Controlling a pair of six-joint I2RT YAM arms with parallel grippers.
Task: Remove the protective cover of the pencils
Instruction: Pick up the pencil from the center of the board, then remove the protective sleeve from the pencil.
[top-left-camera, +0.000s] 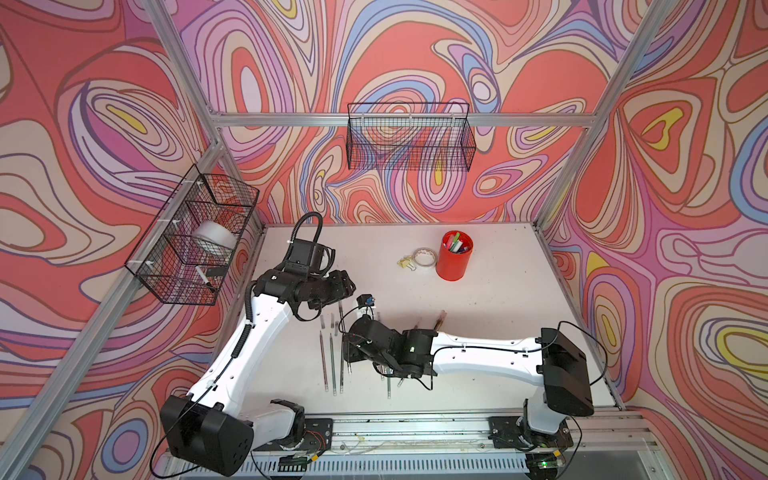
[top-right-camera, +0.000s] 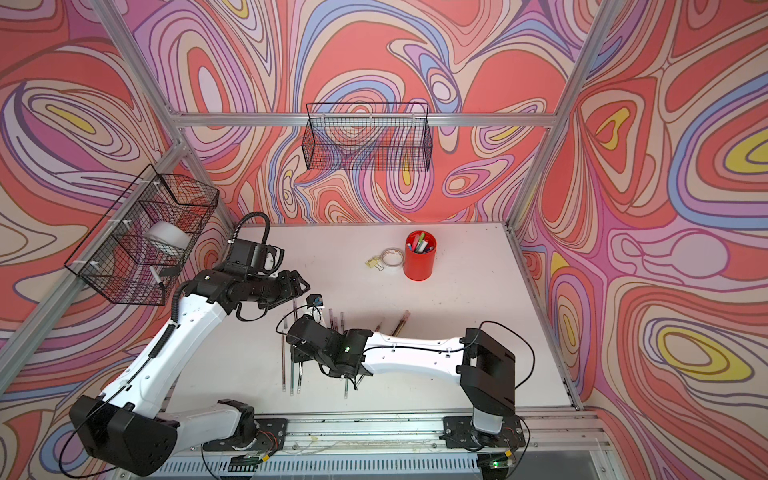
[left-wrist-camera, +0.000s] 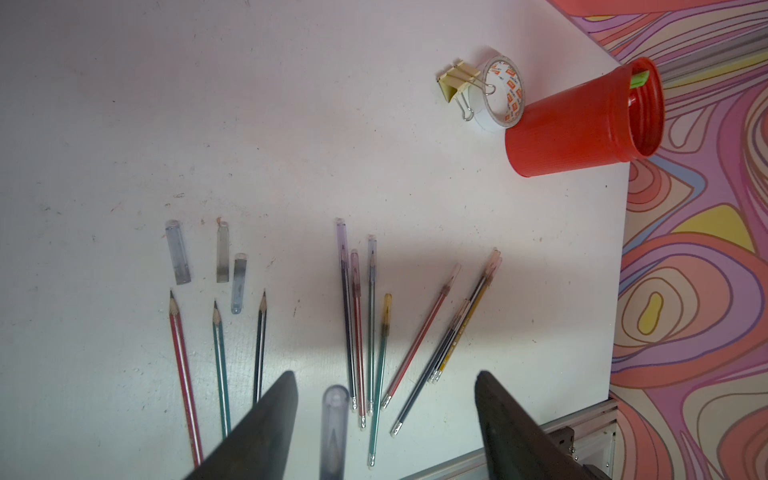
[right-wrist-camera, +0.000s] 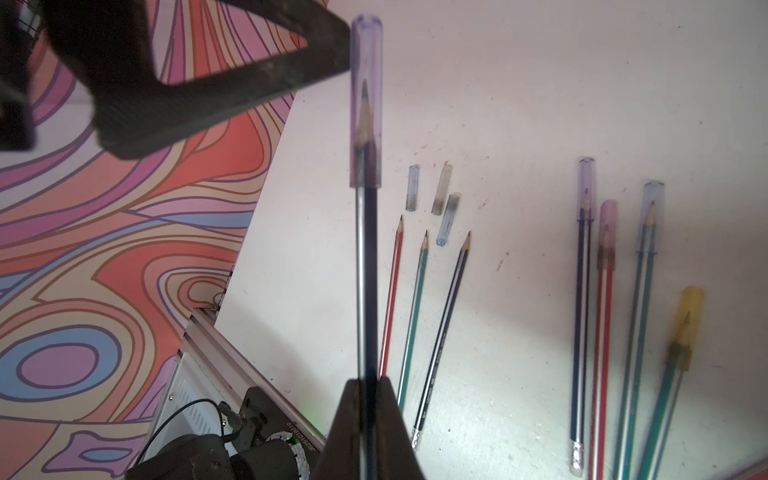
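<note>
While the left gripper (left-wrist-camera: 385, 376) has its jaws spread on either side of a clear cover (left-wrist-camera: 334, 428), that cover sits on the tip of a black pencil (right-wrist-camera: 368, 270) pinched by the right gripper (right-wrist-camera: 368, 386), well apart from the red cup (top-left-camera: 453, 262). The other pencils (left-wrist-camera: 358, 332) lie flat on the table (left-wrist-camera: 291, 124) on the robot's side of the cup: three bare beside three loose covers (left-wrist-camera: 223, 253), the rest capped.

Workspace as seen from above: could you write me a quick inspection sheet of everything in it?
Surface: white table, scuffed.
Job's things: three bare pencils beside three loose caps; several capped pencils lie nearby.
Clutter: red cup of markers, tape roll, binder clip.
Grippers: right gripper shut on a capped pencil; left gripper open around its cap.
Cables: black leads along both arms.
Surroundings: two wire baskets on patterned walls.
</note>
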